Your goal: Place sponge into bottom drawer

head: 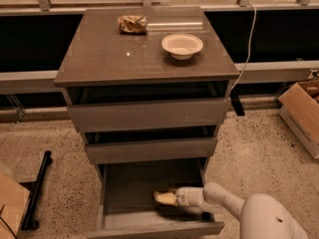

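Note:
The bottom drawer (124,183) is pulled open, its grey floor showing. My gripper (172,198) reaches in from the right, over the drawer's floor near its front right. The pale yellow sponge (163,198) sits at the tip of the gripper, just above or on the drawer floor. My white arm (249,213) comes in from the lower right corner.
The two upper drawers (149,114) stand slightly open. On the cabinet top (109,54) lie a crumpled brownish wrapper (132,24) and a round cream bowl (182,45). A cardboard box (304,113) stands at right, a black bar (37,190) on the floor at left.

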Robot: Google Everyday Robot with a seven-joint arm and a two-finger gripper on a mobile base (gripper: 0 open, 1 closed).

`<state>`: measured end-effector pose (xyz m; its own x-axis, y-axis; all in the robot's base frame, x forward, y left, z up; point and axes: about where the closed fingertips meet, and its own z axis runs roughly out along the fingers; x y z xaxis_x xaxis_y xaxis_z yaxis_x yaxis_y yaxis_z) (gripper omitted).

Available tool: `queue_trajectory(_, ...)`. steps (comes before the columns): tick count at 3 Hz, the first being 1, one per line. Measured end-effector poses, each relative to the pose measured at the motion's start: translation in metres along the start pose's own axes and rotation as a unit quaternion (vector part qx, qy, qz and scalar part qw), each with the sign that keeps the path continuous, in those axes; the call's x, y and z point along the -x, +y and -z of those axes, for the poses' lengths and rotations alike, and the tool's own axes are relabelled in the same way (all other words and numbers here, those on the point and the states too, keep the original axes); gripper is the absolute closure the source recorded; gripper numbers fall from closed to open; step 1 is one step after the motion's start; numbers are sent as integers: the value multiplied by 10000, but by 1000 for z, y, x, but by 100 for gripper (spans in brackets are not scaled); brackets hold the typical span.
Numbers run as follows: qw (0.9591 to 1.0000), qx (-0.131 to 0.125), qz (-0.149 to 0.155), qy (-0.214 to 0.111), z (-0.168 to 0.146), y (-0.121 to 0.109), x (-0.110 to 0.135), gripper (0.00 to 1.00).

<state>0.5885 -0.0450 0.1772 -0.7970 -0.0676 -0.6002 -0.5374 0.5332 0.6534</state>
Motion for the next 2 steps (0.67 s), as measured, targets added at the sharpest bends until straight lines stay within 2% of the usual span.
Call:
queue_trajectory(1,10000,14,-2,7,-2,1,-1,0)
queue_trajectory(2,10000,14,-2,7,-2,1,-1,0)
